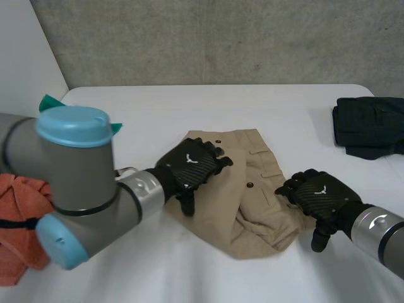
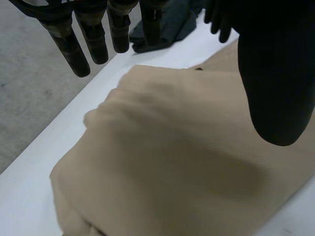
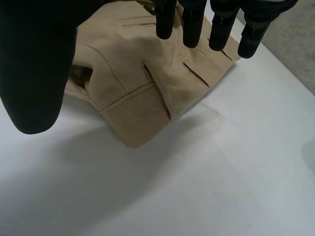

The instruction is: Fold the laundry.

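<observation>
- Left hand (image 1: 189, 165) stretches flat over the left part of the tan garment (image 1: 255, 211), fingers straight, thumb spread, grasping nothing.
- The tan garment lies rumpled mid-table (image 1: 189, 107).
- Right hand (image 1: 319, 194) hovers at its right edge, fingers straight, released.
- Dark clothing (image 1: 369, 126) lies well apart.

Soft, even light from overhead keeps my white table (image 1: 265, 107) bright; the tan trousers (image 1: 252, 208) lay a faint shadow along their near edge.

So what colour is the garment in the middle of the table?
The garment is plain tan with no pattern. The head view shows it best.
</observation>
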Controlling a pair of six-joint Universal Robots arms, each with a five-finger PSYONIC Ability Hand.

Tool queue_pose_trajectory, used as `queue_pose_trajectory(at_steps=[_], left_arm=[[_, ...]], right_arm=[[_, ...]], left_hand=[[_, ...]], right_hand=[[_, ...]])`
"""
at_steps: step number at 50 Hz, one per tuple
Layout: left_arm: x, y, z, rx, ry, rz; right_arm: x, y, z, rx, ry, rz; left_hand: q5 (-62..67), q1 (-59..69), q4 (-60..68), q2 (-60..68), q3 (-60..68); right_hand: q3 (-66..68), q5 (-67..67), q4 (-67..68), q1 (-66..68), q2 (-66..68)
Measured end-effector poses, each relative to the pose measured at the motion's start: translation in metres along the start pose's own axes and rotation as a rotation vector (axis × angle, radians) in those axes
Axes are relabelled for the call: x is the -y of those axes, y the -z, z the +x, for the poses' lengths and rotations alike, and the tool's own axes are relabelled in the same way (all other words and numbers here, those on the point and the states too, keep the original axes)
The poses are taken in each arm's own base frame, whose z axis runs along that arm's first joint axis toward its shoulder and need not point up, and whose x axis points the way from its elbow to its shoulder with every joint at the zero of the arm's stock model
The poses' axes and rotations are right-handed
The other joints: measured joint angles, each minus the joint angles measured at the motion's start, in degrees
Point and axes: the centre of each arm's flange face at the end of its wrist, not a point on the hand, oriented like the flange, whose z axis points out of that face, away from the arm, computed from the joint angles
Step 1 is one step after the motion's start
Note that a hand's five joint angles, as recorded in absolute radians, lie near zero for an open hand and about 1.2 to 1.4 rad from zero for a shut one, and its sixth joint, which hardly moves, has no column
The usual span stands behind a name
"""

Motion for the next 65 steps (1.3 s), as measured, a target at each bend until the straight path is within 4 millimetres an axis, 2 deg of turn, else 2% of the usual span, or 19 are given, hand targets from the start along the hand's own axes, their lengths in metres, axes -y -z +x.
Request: queue_pose_trajectory(at_steps=[6,12,13,14,15,16,24,30,34,38,40,44,48,54,56,61,62,63,65], left_arm=[[-0.012,-0.026,0.007,-0.010,-0.085,-0.020],[-0.021,-0.041,0.005,0.022,-0.135,-0.046],[-0.021,-0.044,0.004,0.038,-0.142,-0.048],[-0.021,-0.045,0.003,0.044,-0.144,-0.047],[-0.021,-0.045,0.002,0.048,-0.145,-0.046],[-0.020,-0.046,0.002,0.058,-0.146,-0.042],[0.000,-0.038,-0.012,0.146,-0.148,-0.010],[0.061,0.004,-0.052,0.364,-0.128,0.100],[0.123,0.058,-0.077,0.523,-0.095,0.271],[0.156,0.091,-0.086,0.589,-0.082,0.387],[0.195,0.133,-0.093,0.656,-0.077,0.534],[0.227,0.167,-0.101,0.722,-0.081,0.662],[0.242,0.177,-0.112,0.766,-0.082,0.724],[0.241,0.158,-0.125,0.771,-0.078,0.726],[0.227,0.130,-0.135,0.750,-0.068,0.687],[0.175,0.063,-0.147,0.677,-0.012,0.549],[0.175,0.063,-0.147,0.677,-0.012,0.549],[0.150,0.037,-0.150,0.648,0.019,0.488],[0.126,0.016,-0.151,0.626,0.045,0.437]], right_arm=[[-0.009,-0.014,-0.007,-0.038,-0.014,0.038],[-0.015,-0.025,-0.011,-0.049,-0.010,0.054],[-0.016,-0.029,-0.012,-0.050,-0.007,0.057],[-0.016,-0.030,-0.012,-0.051,-0.006,0.059],[-0.016,-0.031,-0.012,-0.052,-0.005,0.060],[-0.016,-0.033,-0.011,-0.057,-0.002,0.065],[0.008,-0.029,0.006,-0.137,-0.002,0.157],[0.068,-0.002,0.038,-0.235,0.021,0.321],[0.125,0.035,0.065,-0.313,0.034,0.468],[0.157,0.058,0.080,-0.354,0.028,0.557],[0.197,0.089,0.100,-0.400,0.006,0.679],[0.228,0.110,0.120,-0.432,-0.030,0.783],[0.241,0.108,0.135,-0.440,-0.067,0.826],[0.239,0.080,0.138,-0.423,-0.113,0.797],[0.230,0.055,0.135,-0.409,-0.143,0.747],[0.203,0.002,0.123,-0.382,-0.188,0.633],[0.203,0.002,0.123,-0.382,-0.188,0.633],[0.191,-0.017,0.119,-0.376,-0.198,0.596],[0.180,-0.037,0.116,-0.378,-0.205,0.566]], left_hand=[[0.00,0.00,0.00,0.00,0.00],[6.07,8.98,6.99,7.14,6.84],[24.50,29.97,25.99,25.52,25.21],[24.50,29.97,25.99,25.52,25.21],[40.98,46.90,42.93,42.63,41.95],[47.68,52.71,49.73,50.10,48.76],[53.41,55.71,56.98,56.46,55.74],[53.40,55.71,57.02,56.46,55.74],[53.41,55.71,57.03,56.47,55.88],[53.41,55.71,57.04,56.53,55.95],[53.41,55.71,57.05,56.58,55.95],[53.41,55.71,57.05,56.58,55.95],[53.41,55.71,57.06,56.58,55.98],[53.41,55.71,57.06,56.61,55.98],[53.41,55.71,57.07,56.61,55.98],[53.41,55.71,57.07,56.62,55.99],[53.41,55.71,57.07,56.62,55.99],[53.41,55.71,57.08,56.62,56.00],[53.41,55.71,57.08,56.62,56.00]], right_hand=[[2.76,2.34,2.60,1.63,2.62],[16.34,15.69,16.16,16.39,16.08],[29.38,28.12,29.16,28.16,29.62],[35.29,33.78,35.06,33.36,35.75],[40.15,37.60,38.97,37.46,40.78],[51.58,49.39,51.00,45.95,52.15],[55.36,54.09,56.33,49.39,54.91],[55.36,54.39,56.42,49.39,54.91],[55.66,54.65,56.43,49.39,54.91],[55.91,54.71,56.49,49.39,54.91],[55.91,54.90,56.50,49.39,54.91],[55.91,55.03,56.51,49.39,54.91],[55.91,55.02,56.51,49.39,54.91],[55.91,55.03,56.51,49.39,54.91],[55.91,55.03,56.52,49.39,54.91],[55.91,55.04,56.57,49.39,54.91],[55.91,55.04,56.57,49.39,54.91],[55.92,55.04,56.66,49.91,54.91],[55.99,55.04,56.67,49.92,54.91]])
